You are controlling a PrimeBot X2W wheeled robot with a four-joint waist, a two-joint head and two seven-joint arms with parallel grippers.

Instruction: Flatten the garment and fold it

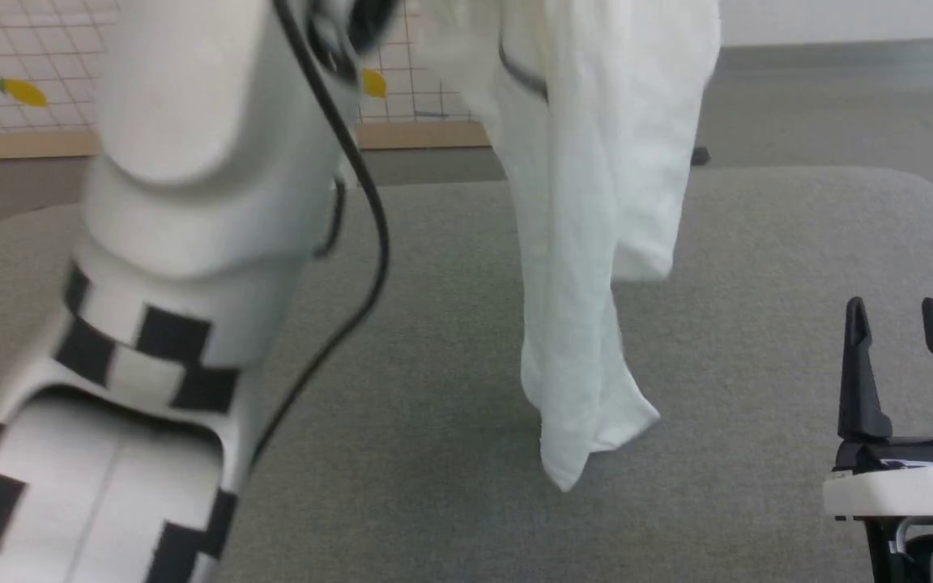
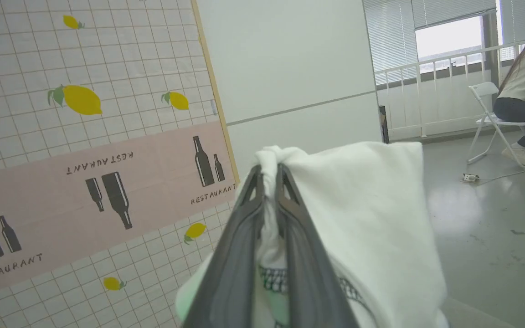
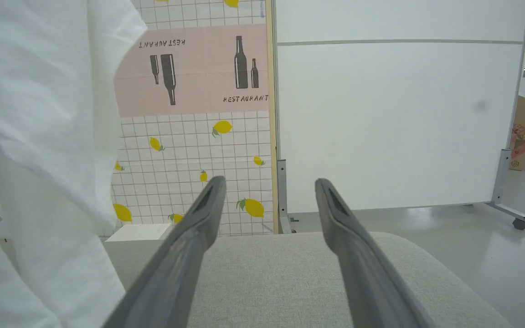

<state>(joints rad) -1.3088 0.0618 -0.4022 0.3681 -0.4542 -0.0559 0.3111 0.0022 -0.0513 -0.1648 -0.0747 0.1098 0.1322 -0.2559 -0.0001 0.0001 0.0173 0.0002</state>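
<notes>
1. Table (image 1: 450,340): grey fabric-covered top with rounded corners, under everything.
2. Left arm (image 1: 191,186): pale forearm raised high on the head view's left, black cable running down it.
3. Garment (image 1: 588,243): white shirt, hangs bunched in one long drape over the table's middle. Can't tell if the lowest tip touches the top.
4. Right tool (image 1: 893,306): low at the right over the table, fingers spread wide, nothing between them. Beside the cloth, not touching.
5. Left tool (image 2: 269,169): up high, pinched nearly closed on a gathered fold of the garment.
6. Zigzag stitching (image 2: 274,278): dark seam line, shows between the left fingers below the pinch.
7. Handling, my guess: thin, light, limp, not fragile, and holds no shape. A single pinch makes it rope up. Best second hold looks like the free lower corner or hem, taken with the right tool, to stretch an edge before laying it down.
</notes>
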